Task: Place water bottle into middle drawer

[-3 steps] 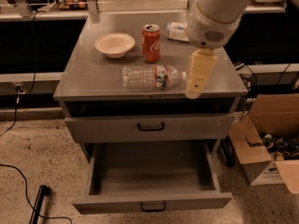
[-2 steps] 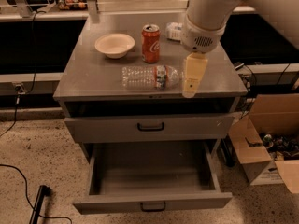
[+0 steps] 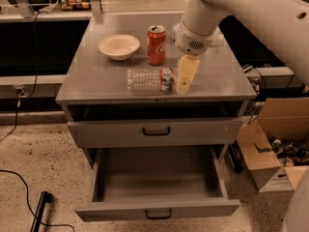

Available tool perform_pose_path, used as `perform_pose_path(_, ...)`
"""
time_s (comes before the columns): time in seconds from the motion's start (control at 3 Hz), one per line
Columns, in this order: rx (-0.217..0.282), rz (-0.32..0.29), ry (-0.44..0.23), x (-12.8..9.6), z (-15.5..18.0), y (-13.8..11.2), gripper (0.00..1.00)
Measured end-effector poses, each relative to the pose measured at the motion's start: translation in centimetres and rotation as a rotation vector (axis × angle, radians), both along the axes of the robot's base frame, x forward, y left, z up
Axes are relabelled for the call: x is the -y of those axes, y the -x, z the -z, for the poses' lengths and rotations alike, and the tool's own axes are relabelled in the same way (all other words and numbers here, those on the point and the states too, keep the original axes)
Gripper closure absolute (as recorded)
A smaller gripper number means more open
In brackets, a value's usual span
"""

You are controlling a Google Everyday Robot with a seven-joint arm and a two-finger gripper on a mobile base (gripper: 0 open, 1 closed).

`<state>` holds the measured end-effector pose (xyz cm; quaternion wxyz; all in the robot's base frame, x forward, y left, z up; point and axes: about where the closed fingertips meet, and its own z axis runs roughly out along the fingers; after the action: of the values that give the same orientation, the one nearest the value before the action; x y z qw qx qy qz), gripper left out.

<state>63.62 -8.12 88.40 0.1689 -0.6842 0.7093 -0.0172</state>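
The water bottle (image 3: 147, 79) lies on its side on the cabinet top, a clear ribbed bottle with its label band at the right end. Its cap end is hidden behind my gripper (image 3: 186, 77). The gripper points down over the cabinet top, right at the bottle's right end. The middle drawer (image 3: 154, 180) is pulled wide open below, grey and holding nothing, with a black handle on its front.
A cream bowl (image 3: 119, 46) and a red soda can (image 3: 156, 45) stand behind the bottle. The upper drawer (image 3: 154, 132) sits slightly out. An open cardboard box (image 3: 275, 149) is on the floor at the right. A black cable and a black bar (image 3: 38, 209) lie at the left.
My gripper has moved left across the cabinet top, up to the bottle's right end. The bottle, can, bowl and drawers have not moved.
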Motion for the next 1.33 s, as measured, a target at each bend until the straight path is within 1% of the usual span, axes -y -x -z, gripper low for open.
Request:
perform_pose_path(0.33, -0.028, -0.032, -0.051, -2.63, 3.85, -1.12, 0.0)
perform_pose_path(0.67, -0.046, -0.038, -0.056, -2.75, 4.39, -1.09, 0.0)
perform_pose_path(1.0, -0.046, -0.038, -0.056, -2.75, 4.4, -1.09, 0.0)
perform_pose_path(1.33, -0.049, -0.04, -0.056, -2.84, 4.59, -1.09, 0.17)
